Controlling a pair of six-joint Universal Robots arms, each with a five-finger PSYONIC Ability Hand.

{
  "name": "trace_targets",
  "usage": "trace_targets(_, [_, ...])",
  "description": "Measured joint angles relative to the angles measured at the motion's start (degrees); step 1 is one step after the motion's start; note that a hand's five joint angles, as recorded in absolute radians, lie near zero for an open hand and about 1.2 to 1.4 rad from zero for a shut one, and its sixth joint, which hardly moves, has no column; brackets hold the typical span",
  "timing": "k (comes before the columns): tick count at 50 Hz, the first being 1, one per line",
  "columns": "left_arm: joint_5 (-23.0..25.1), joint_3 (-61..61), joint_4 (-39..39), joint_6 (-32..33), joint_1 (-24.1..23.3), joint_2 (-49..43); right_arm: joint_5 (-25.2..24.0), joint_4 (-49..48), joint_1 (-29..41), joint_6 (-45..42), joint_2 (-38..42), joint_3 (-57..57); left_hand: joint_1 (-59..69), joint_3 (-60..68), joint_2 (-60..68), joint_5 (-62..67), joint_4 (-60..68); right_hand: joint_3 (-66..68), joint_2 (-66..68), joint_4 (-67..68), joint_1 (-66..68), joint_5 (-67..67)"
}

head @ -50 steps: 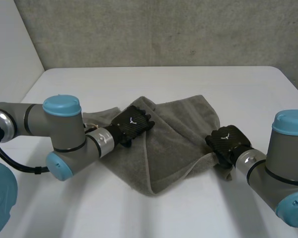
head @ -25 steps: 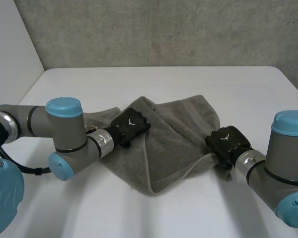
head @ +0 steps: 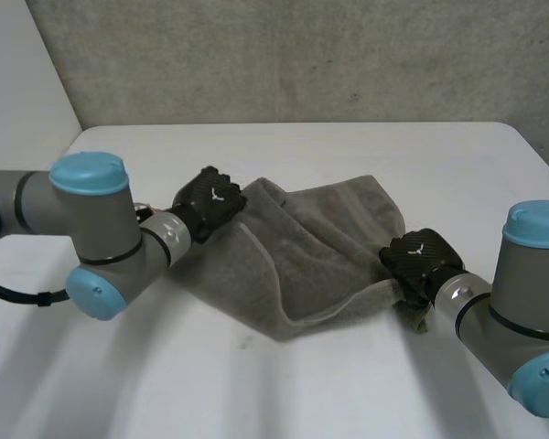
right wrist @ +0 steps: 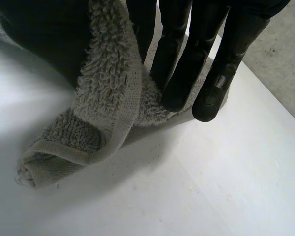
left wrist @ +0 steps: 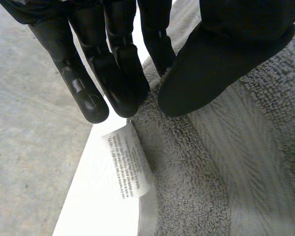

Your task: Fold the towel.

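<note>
We see 1 towel, grey terry w/ a flat woven hem, lying crumpled in the middle of the white table. It is not flat: one part is turned over the other, and the hem runs as a curved line from the far-left corner to the near edge.

There are 2 hands, 1 at each end of the towel. The left hand is at the far-left corner. In left wrist view its thumb lies on the pile and the fingers are close together at the edge, so it pinches the towel. Just beside them 1 white label w/ small print sticks out from the hem.

The right hand is at the near-right corner and hides part of it in head view. In right wrist view the corner is pinched betw. thumb and fingers, and its rolled end hangs below them.

Behind the table stands a grey wall.
</note>
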Motion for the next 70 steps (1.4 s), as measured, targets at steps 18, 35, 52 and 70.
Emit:
trace_targets(18, [-6.7,-9.0,1.3,-7.1,2.6,12.0,0.3,1.8,-0.6,0.7,-4.6,-4.6,0.8,1.3,1.1,1.1,1.2,0.0,0.0,0.3,0.0,0.0])
trace_targets(35, [-27.2,-17.7,-2.1,-30.9,2.0,47.6,-1.0,29.9,-0.4,0.1,-22.2,-30.5,0.8,1.6,1.3,1.3,1.6,0.3,0.3,0.4,0.0,0.0])
trace_targets(52, [-31.8,-24.8,-10.2,-38.0,1.0,42.0,-3.3,48.7,1.5,-18.1,-7.8,-34.7,0.8,1.6,1.3,1.4,1.6,0.3,0.3,0.4,0.0,0.0])
trace_targets(70, [-31.8,1.7,17.0,-37.8,1.6,19.8,8.5,2.0,2.4,-18.4,5.5,-52.2,0.8,1.6,1.4,1.4,1.6,0.3,0.3,0.4,0.0,0.0])
